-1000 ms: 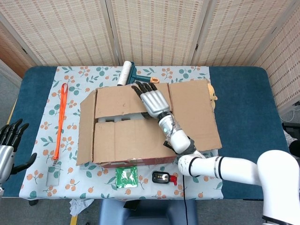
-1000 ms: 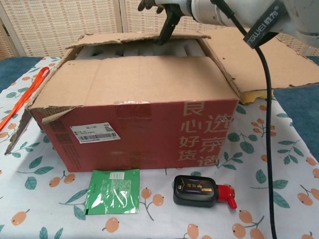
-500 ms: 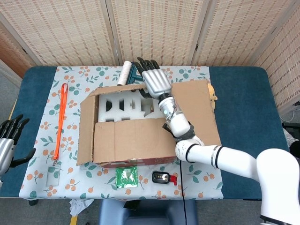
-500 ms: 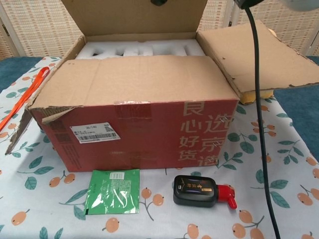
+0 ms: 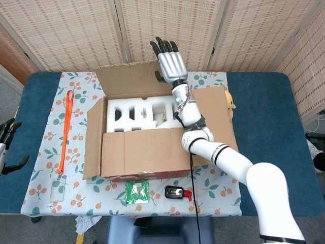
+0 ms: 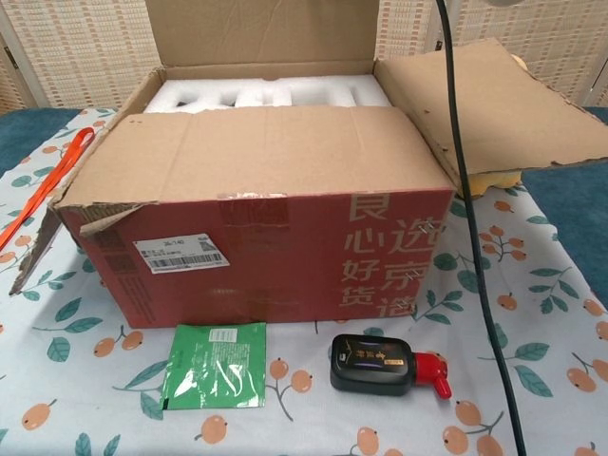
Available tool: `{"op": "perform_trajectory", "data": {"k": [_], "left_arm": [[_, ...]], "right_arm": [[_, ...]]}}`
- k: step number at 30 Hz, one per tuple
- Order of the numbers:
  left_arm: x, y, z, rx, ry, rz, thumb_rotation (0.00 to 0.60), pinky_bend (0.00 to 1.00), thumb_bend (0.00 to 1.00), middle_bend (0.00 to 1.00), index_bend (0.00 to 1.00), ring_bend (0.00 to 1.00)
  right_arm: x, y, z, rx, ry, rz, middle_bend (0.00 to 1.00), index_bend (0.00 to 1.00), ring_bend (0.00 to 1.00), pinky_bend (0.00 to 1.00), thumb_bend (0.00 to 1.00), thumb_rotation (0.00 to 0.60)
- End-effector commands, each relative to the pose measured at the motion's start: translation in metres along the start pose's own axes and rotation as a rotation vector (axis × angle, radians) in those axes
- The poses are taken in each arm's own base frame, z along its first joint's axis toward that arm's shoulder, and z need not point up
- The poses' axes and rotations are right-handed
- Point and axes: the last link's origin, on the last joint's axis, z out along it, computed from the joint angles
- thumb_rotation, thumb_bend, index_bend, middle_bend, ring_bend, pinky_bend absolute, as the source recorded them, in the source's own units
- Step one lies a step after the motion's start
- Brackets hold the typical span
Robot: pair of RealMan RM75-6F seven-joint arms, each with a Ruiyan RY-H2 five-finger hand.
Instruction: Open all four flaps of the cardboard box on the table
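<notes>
Now | cardboard box [image 5: 142, 152]: rear flap up, front flap covering | right hand [image 5: 169, 61] released, fingers straight

Green packet [image 6: 215, 364], ink bottle [image 6: 387, 366], orange lanyard [image 5: 65, 131]

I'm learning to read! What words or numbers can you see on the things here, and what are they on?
"良心好货" and "选京" over one more character, cut off at the corner: pale letters on the red front of the cardboard box.
White shipping label on the box: barcode and a short number, too small to read.
Green packet: print too small to read.
Black bottle: gold writing, too blurred to read.
</notes>
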Motion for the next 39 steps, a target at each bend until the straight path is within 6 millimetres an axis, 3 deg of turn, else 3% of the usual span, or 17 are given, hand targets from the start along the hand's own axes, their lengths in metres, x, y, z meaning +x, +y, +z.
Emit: {"op": "perform_trajectory", "data": {"k": [1, 10, 16, 19, 24, 27, 34, 39], "left_arm": [[0.0, 0.003, -0.003, -0.008, -0.003, 0.009, 0.6, 0.0, 0.38, 0.0, 0.0, 0.0], [-0.003, 0.014, -0.011, -0.011, -0.005, 0.047, 0.6, 0.0, 0.38, 0.0, 0.0, 0.0], [-0.004, 0.017, -0.01, -0.007, -0.004, 0.057, 0.6, 0.0, 0.38, 0.0, 0.0, 0.0], [-0.005, 0.017, -0.01, -0.006, -0.008, 0.052, 0.6, 0.0, 0.38, 0.0, 0.0, 0.0], [-0.006, 0.02, -0.012, -0.027, -0.003, 0.039, 0.6, 0.0, 0.38, 0.0, 0.0, 0.0], [-0.009, 0.022, -0.014, -0.04, -0.006, 0.033, 0.6, 0.0, 0.38, 0.0, 0.0, 0.0], [-0.01, 0.024, -0.019, -0.05, -0.002, 0.016, 0.6, 0.0, 0.38, 0.0, 0.0, 0.0], [-0.01, 0.024, -0.022, -0.048, -0.008, 0.016, 0.6, 0.0, 0.38, 0.0, 0.0, 0.0]], "right_arm": [[-0.008, -0.008, -0.004, 0.043, -0.016, 0.008, 0.0, 0.0, 0.0, 0.0, 0.46, 0.6], [0.0, 0.004, -0.005, 0.035, 0.034, -0.133, 0.0, 0.0, 0.0, 0.0, 0.46, 0.6], [0.003, 0.009, -0.012, 0.049, 0.013, -0.02, 0.0, 0.0, 0.0, 0.0, 0.46, 0.6], [0.004, 0.011, -0.033, 0.088, -0.066, 0.079, 0.0, 0.0, 0.0, 0.0, 0.46, 0.6], [0.011, 0.01, -0.091, 0.145, -0.248, 0.326, 0.0, 0.0, 0.0, 0.0, 0.46, 0.6], [0.016, 0.013, -0.112, 0.151, -0.316, 0.375, 0.0, 0.0, 0.0, 0.0, 0.46, 0.6], [0.017, 0.025, -0.141, 0.097, -0.468, 0.503, 0.0, 0.0, 0.0, 0.0, 0.46, 0.6], [0.009, 0.037, -0.151, 0.06, -0.531, 0.552, 0.0, 0.0, 0.0, 0.11, 0.46, 0.6]]}}
